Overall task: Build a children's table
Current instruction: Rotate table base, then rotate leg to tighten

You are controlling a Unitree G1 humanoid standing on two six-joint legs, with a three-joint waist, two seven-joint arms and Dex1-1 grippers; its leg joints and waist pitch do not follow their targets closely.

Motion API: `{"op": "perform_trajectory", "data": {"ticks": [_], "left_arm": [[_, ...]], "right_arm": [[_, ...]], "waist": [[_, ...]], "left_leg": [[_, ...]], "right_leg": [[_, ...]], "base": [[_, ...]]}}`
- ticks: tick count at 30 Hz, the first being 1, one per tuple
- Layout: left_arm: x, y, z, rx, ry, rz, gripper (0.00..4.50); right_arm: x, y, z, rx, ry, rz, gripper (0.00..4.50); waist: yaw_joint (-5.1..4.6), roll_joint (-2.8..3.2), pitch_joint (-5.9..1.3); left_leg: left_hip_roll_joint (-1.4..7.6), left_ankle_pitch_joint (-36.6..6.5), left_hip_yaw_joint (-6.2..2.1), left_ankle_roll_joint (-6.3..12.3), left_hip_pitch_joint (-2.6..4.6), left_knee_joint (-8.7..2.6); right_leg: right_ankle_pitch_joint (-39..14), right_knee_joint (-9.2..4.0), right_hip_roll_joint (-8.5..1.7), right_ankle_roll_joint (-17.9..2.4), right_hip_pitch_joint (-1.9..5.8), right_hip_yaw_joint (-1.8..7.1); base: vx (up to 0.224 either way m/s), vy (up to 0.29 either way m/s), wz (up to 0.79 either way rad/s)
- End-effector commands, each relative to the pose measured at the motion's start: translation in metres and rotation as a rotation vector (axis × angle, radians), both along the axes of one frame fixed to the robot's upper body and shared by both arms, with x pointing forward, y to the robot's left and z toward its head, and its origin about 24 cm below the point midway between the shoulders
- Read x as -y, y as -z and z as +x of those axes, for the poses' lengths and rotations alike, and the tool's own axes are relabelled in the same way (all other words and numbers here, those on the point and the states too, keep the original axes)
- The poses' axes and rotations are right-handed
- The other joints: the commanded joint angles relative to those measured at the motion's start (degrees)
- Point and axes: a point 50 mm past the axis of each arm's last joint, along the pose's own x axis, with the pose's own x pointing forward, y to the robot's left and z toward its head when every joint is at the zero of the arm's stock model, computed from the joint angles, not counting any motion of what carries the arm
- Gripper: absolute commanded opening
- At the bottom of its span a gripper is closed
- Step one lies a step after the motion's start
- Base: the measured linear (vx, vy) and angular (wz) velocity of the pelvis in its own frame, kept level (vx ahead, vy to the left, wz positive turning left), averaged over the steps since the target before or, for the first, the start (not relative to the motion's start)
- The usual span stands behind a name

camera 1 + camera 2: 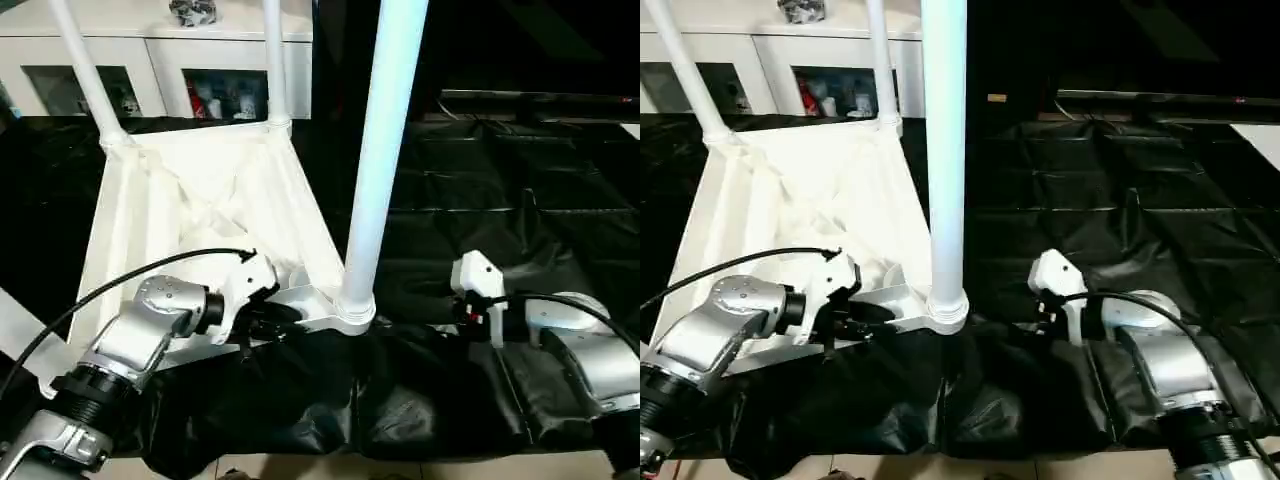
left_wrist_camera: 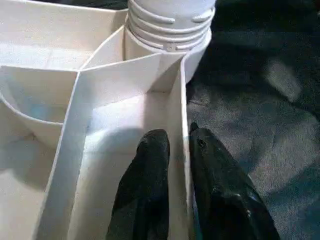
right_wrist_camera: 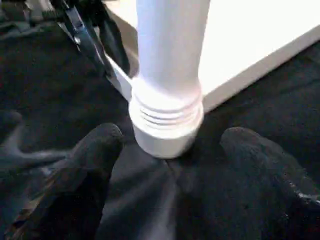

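The children's table's white tabletop point(image 1: 190, 200) lies upside down on the black cloth, ribbed underside up. Three white legs stand upright in its corner sockets: two at the back point(image 1: 85, 70) point(image 1: 272, 60) and a near one point(image 1: 385, 150) in the front right socket point(image 1: 355, 315). My left gripper point(image 1: 275, 318) is at the front rim beside that socket. In the left wrist view its fingers point(image 2: 152, 165) pinch the thin rim wall point(image 2: 176, 115), one inside and one outside. My right gripper point(image 3: 174, 134) stands open just right of the near leg's base point(image 3: 167, 115), not touching it.
A black wrinkled cloth point(image 1: 520, 200) covers the work surface and hangs over its front edge. A white glass-fronted cabinet point(image 1: 150, 50) stands behind the tabletop. A black cable point(image 1: 150, 270) arcs over my left forearm.
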Motion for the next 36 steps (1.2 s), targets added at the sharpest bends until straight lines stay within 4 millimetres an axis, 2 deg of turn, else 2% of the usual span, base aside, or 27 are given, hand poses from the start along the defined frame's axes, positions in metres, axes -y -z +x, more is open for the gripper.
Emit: {"op": "perform_trajectory", "data": {"ticks": [1,3,4,5,11,15,16,18,20,25,27,30,33,34,35,36], "left_arm": [[-0.004,0.014,-0.007,-0.063,0.019,0.060,0.52],[-0.003,0.014,-0.009,-0.063,0.032,0.065,0.37],[-0.002,0.014,-0.009,-0.062,0.034,0.064,0.37],[-0.001,0.013,-0.010,-0.060,0.044,0.057,0.10],[0.003,0.011,-0.011,-0.059,0.070,0.029,0.05],[0.003,0.010,-0.010,-0.059,0.070,0.021,0.05],[0.004,0.010,-0.010,-0.058,0.070,0.021,0.02],[0.004,0.010,-0.009,-0.050,0.066,0.015,0.02],[0.004,0.010,-0.009,-0.049,0.064,0.012,0.00],[0.002,0.010,-0.009,-0.050,0.062,0.009,0.00],[0.001,0.010,-0.009,-0.053,0.061,0.007,0.00],[0.001,0.010,-0.009,-0.055,0.059,0.006,0.00],[0.001,0.011,-0.008,-0.055,0.046,-0.003,0.00],[0.001,0.011,-0.008,-0.055,0.046,-0.003,0.00],[0.004,0.010,-0.004,-0.046,0.016,-0.022,0.00],[0.007,0.010,-0.001,-0.037,-0.006,-0.032,0.00]], "right_arm": [[-0.006,-0.006,0.002,0.010,-0.017,0.019,4.09],[-0.017,-0.003,0.001,0.034,-0.037,0.010,4.22],[-0.021,-0.002,0.002,0.047,-0.035,0.004,4.22],[-0.024,-0.001,0.004,0.068,-0.026,0.003,4.31],[-0.037,0.005,0.012,0.055,-0.008,0.016,4.31],[-0.040,0.006,0.018,0.066,0.011,0.019,4.31],[-0.041,0.006,0.019,0.062,0.013,0.020,4.14],[-0.043,0.009,0.020,0.049,-0.005,0.022,4.14],[-0.044,0.009,0.020,0.045,-0.012,0.023,3.87],[-0.046,0.011,0.023,0.043,-0.022,0.021,3.57],[-0.048,0.012,0.024,0.036,-0.034,0.022,3.29],[-0.049,0.014,0.026,0.028,-0.043,0.020,3.19],[-0.050,0.017,0.026,0.015,-0.045,0.021,2.83],[-0.050,0.017,0.026,0.015,-0.045,0.021,2.83],[-0.050,0.020,0.027,0.006,-0.030,0.027,2.75],[-0.050,0.022,0.027,0.001,-0.014,0.032,2.75]], "waist": [[0.29,-0.29,-3.36],[0.29,-0.23,-3.36],[0.27,-0.51,-3.38],[0.24,-0.37,-3.35],[0.36,-0.17,-3.19],[0.55,-0.19,-3.28],[0.59,-0.28,-3.30],[0.57,-0.24,-3.27],[0.55,-0.36,-3.27],[0.51,-0.39,-3.14],[0.40,-0.37,-3.17],[0.31,-0.60,-3.15],[0.17,-0.54,-3.06],[0.17,-0.53,-3.05],[0.10,-0.77,-3.03],[0.07,-0.63,-2.92]], "left_leg": [[0.91,-18.5,-0.66,0.88,0.66,-4.30],[0.93,-18.4,-0.67,0.75,0.64,-4.35],[0.92,-18.3,-0.61,0.68,0.61,-4.32],[0.89,-18.2,-0.63,0.47,0.63,-4.37],[0.92,-20.1,-0.62,-0.19,1.09,-4.42],[0.90,-19.7,-0.69,-0.59,0.94,-4.53],[0.92,-19.8,-0.65,-0.50,1.03,-4.51],[0.90,-19.9,-0.64,-0.39,0.98,-4.52],[0.87,-19.7,-0.63,-0.27,0.94,-4.48],[0.87,-20.4,-0.69,-0.39,1.00,-4.50],[0.85,-20.8,-0.75,-0.46,0.99,-4.53],[0.87,-20.9,-0.78,-0.31,1.00,-4.49],[0.83,-21.4,-0.83,-0.38,0.97,-4.52],[0.83,-21.6,-0.83,-0.40,1.03,-4.51],[0.82,-21.8,-0.84,-0.38,1.00,-4.52],[0.82,-22.4,-0.87,-0.48,1.15,-4.52]], "right_leg": [[-21.4,-4.91,-1.88,-9.8,2.28,1.51],[-20.8,-4.81,-1.90,-10.1,2.31,1.49],[-20.8,-4.85,-1.90,-10.1,2.27,1.50],[-21.2,-4.84,-1.97,-9.9,2.25,1.51],[-23.7,-5.07,-1.96,-9.5,1.90,1.62],[-22.6,-4.92,-2.02,-9.7,2.04,1.61],[-22.2,-4.87,-1.96,-9.7,2.02,1.61],[-22.2,-4.87,-1.95,-9.7,2.07,1.60],[-22.7,-4.93,-2.04,-9.6,2.12,1.62],[-25.3,-5.17,-2.09,-8.9,1.96,1.61],[-25.7,-5.18,-2.08,-8.8,1.94,1.57],[-26.6,-5.21,-2.16,-8.6,1.88,1.57],[-28.0,-5.41,-2.16,-8.2,1.83,1.52],[-28.2,-5.46,-2.16,-8.2,1.76,1.53],[-28.7,-5.50,-2.16,-7.9,1.77,1.52],[-29.8,-5.66,-2.19,-7.8,1.59,1.48]], "base": [[0.000,0.000,0.00],[0.000,0.000,0.00],[0.000,0.000,0.00],[0.000,0.000,0.00],[0.000,0.000,0.00],[0.000,0.000,0.00],[0.000,0.000,0.00],[0.000,0.000,0.00],[0.000,0.000,0.00],[0.000,0.000,0.00],[0.000,0.000,0.00],[0.000,0.000,0.00],[0.000,0.000,0.00],[0.000,0.000,0.00],[0.000,0.000,0.00],[0.000,0.000,0.00]]}}
